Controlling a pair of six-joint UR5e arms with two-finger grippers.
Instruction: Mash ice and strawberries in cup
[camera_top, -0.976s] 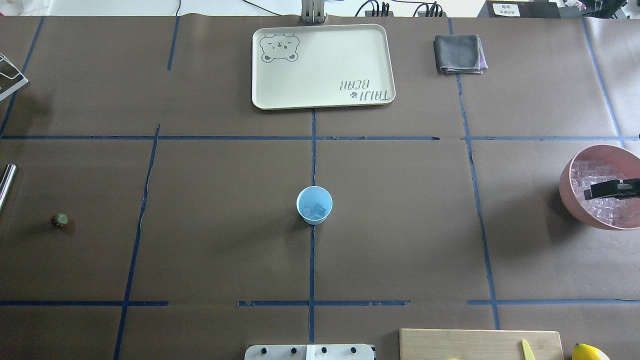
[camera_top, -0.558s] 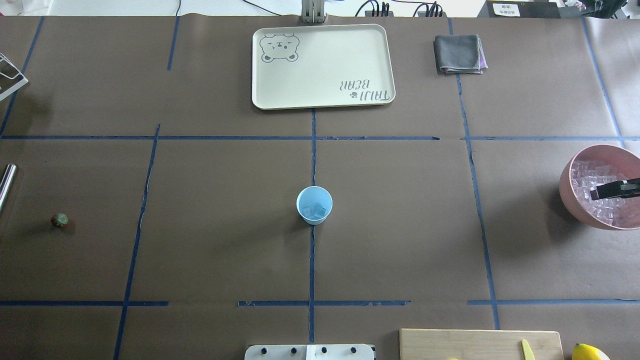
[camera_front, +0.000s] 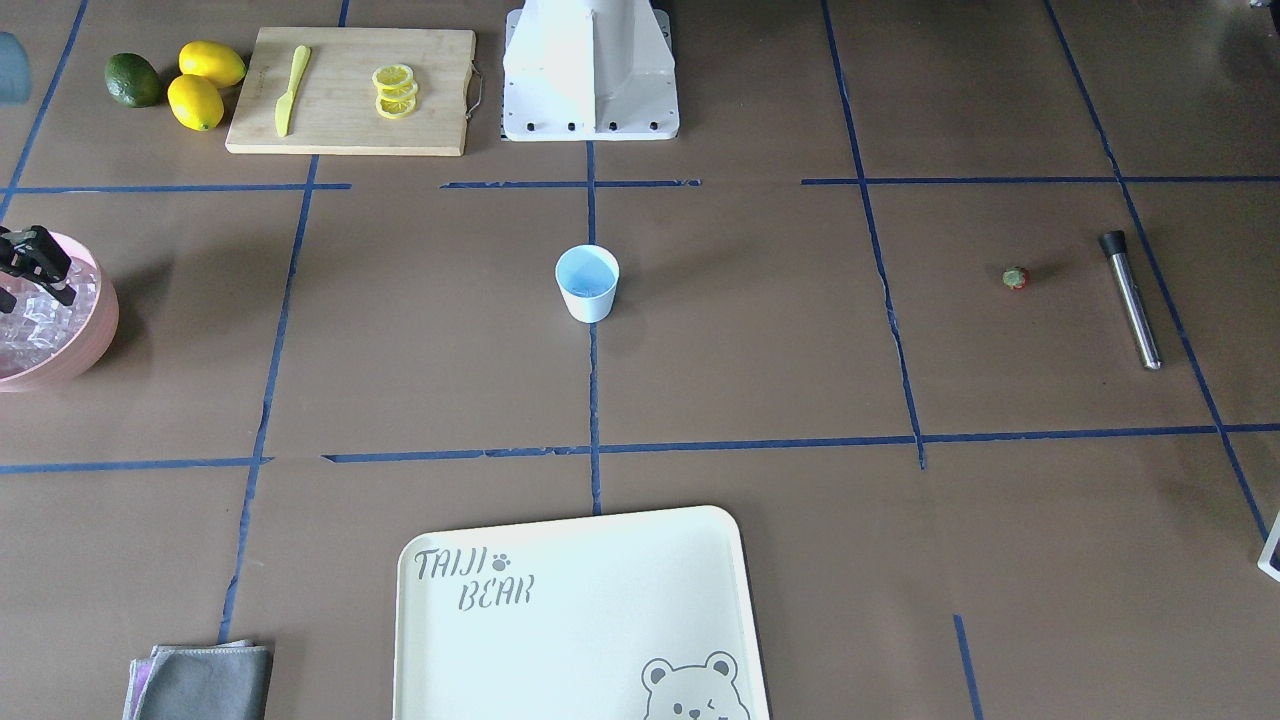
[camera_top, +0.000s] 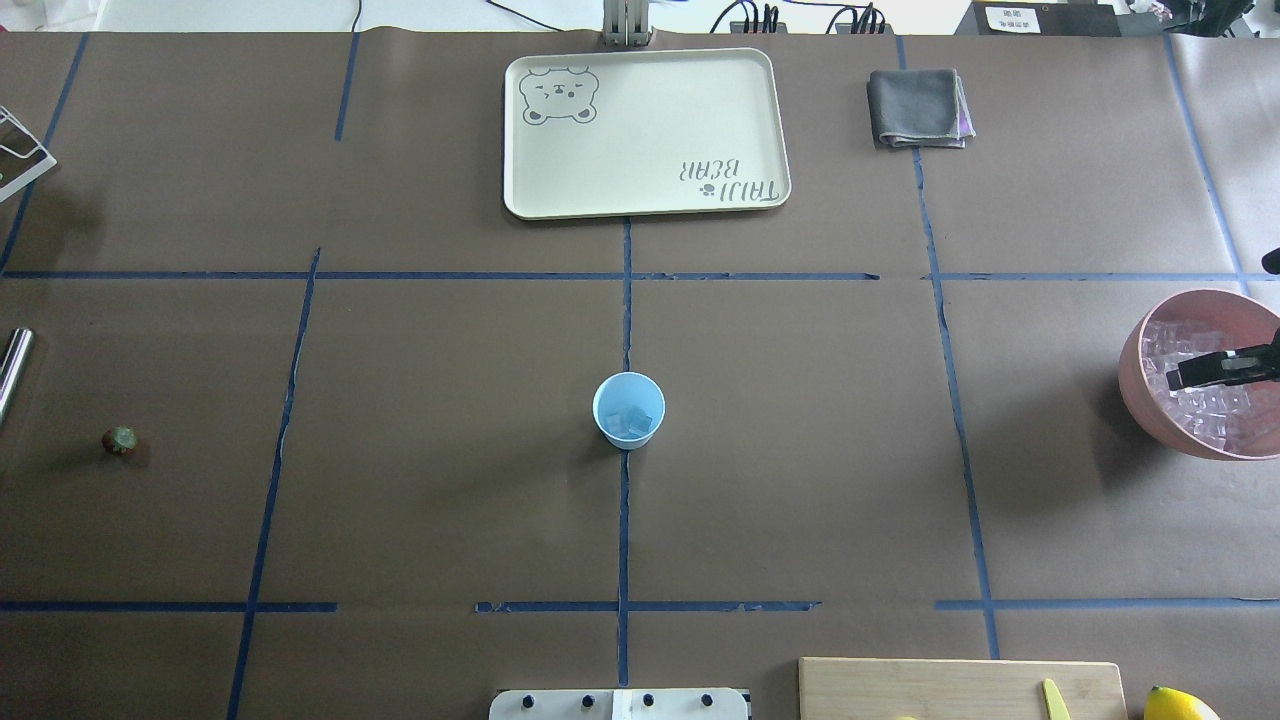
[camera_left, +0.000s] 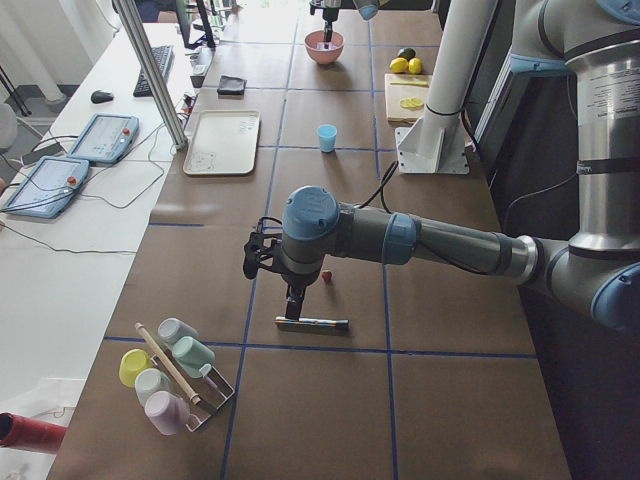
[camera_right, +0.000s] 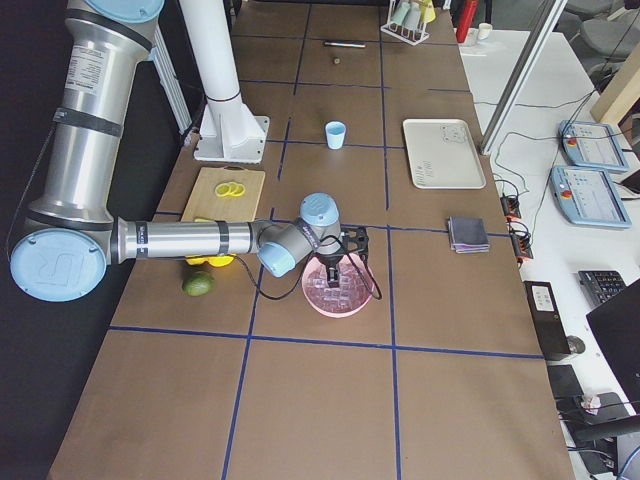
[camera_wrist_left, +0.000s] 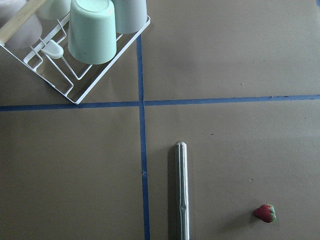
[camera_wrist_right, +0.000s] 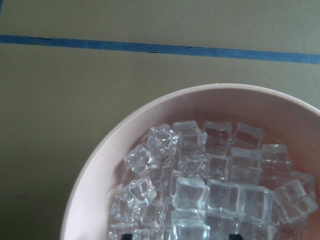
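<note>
Right gripper (camera_top: 1195, 374) low over ice (camera_wrist_right: 210, 195) in pink bowl (camera_top: 1138, 398); fingers spread wide, nothing visibly held. Left gripper (camera_left: 291, 300) above rod (camera_wrist_left: 182, 195); finger state cannot tell. Cup (camera_top: 628, 410) at table centre, some ice inside. Strawberry (camera_top: 121, 439) on table near rod, well apart from cup.

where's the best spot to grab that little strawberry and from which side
Take the strawberry by its red body, beside the green cap, coming straight down from above. It lies on its side, small and rounded, and the metal rod lies apart from it, so a top pinch across its width has room.
</note>
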